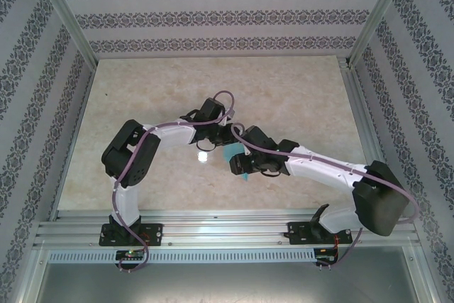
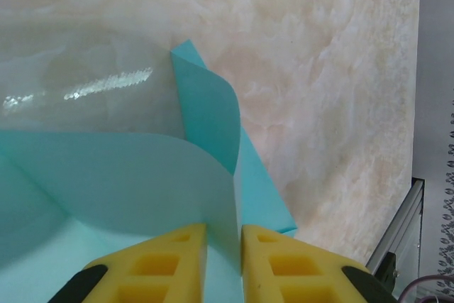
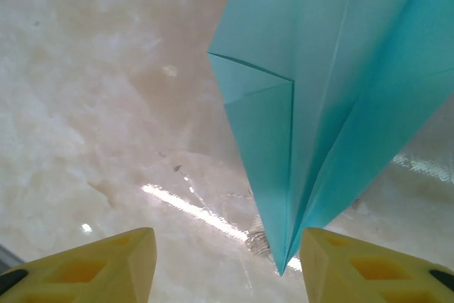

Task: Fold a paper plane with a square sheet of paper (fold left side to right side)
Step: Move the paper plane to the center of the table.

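Note:
The cyan sheet of paper is folded into a slim pointed paper plane (image 3: 319, 90) with a centre crease, and it stretches over the tabletop with its nose toward the near edge. My left gripper (image 2: 223, 246) is shut on the paper plane (image 2: 128, 175); its yellow fingers (image 2: 170, 260) pinch a standing layer of paper, and curled flaps rise beyond them. My right gripper (image 3: 227, 260) is open, and the plane's tip sits just inside its right finger (image 3: 355, 267) without being clamped. From above, both grippers meet mid-table, left gripper (image 1: 225, 138) over right gripper (image 1: 240, 164), with the paper plane (image 1: 230, 152) between them.
The marble-look tabletop (image 1: 284, 97) spreads out around the arms. A small white glare spot (image 1: 202, 155) lies left of the paper. Patterned walls (image 1: 213, 12) enclose the cell, aluminium rails (image 1: 213, 221) run along the near edge, and a frame rail (image 2: 397, 239) stands at the table's side.

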You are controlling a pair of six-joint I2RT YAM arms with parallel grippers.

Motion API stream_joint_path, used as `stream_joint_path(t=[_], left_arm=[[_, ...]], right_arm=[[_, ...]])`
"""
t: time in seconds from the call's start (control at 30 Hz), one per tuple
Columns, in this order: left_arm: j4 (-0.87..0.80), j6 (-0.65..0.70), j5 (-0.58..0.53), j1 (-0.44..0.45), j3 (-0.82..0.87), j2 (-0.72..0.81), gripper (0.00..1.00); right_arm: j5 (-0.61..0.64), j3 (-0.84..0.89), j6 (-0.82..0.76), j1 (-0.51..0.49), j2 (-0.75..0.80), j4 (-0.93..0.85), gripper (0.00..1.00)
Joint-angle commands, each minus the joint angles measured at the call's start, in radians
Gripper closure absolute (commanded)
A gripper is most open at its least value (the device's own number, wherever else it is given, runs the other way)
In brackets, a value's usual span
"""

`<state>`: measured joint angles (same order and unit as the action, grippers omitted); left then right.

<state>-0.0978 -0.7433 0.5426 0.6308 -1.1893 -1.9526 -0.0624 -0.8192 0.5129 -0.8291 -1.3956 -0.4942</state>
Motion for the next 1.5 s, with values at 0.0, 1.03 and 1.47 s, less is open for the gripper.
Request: stream_joint_path(t=[0.0,1.03,1.47], left_arm=[[-0.001,-0.002,0.015,0.005,-0.038,-0.016,0.81],[-0.035,0.020,0.023,0.005,-0.076,-0.040,0.80],[-0.104,0.076,0.033,-0.038,-0.057,0.045,0.71]], right_arm=[[0.137,-0.034,-0.001,-0.018,-0.048,-0.013,0.41],[0.339,-0.222,-0.060,-0.055,-0.338,-0.086,0.36],[0.286,-0.155,-0.122,0.018,-0.296,0.011,0.80]])
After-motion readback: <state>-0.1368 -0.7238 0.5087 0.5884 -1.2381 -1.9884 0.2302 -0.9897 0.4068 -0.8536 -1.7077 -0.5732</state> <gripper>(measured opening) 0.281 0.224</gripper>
